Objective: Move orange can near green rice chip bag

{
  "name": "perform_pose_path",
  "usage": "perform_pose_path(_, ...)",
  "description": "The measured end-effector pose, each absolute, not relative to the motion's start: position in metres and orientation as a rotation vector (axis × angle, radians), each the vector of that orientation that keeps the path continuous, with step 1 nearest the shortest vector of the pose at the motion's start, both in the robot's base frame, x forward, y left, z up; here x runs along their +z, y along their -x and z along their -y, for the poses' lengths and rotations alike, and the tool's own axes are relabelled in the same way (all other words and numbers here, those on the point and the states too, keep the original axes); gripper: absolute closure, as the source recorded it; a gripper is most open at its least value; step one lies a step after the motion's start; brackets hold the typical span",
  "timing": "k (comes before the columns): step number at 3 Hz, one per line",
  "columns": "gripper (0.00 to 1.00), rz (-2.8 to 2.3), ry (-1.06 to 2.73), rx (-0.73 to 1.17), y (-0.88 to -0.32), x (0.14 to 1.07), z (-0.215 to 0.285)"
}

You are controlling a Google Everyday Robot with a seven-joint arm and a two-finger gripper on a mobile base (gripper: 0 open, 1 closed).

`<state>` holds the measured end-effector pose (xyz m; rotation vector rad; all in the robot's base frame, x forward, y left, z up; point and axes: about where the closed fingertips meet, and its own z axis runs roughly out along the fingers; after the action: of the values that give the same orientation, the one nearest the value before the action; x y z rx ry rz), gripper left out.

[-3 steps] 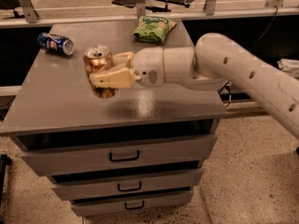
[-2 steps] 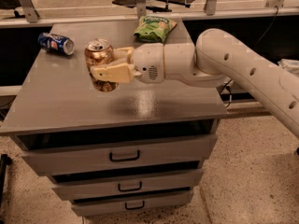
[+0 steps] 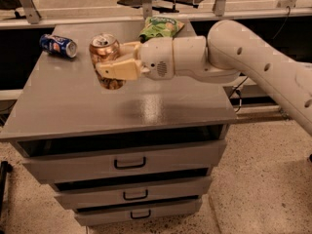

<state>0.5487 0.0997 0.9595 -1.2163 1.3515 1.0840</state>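
Observation:
The orange can [image 3: 104, 50] is upright, held in my gripper [image 3: 115, 67], lifted above the grey cabinet top [image 3: 73, 106]. The gripper's tan fingers are shut around the can's lower half, with the arm reaching in from the right. The green rice chip bag [image 3: 161, 28] lies at the back edge of the top, behind and to the right of the can, partly hidden by my wrist.
A blue can [image 3: 58, 45] lies on its side at the back left of the top. The cabinet has three drawers [image 3: 129, 163] below. A railing and a lower floor lie behind the cabinet.
The gripper has carried the orange can upward and toward the back of the top, closer to the green bag. The blue can and the bag have not moved.

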Motion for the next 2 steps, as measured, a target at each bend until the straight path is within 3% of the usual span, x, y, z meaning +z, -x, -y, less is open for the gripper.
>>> perform_pose_path(2,1.0,-1.284,1.209,0.796,-0.591,1.049,-0.016)
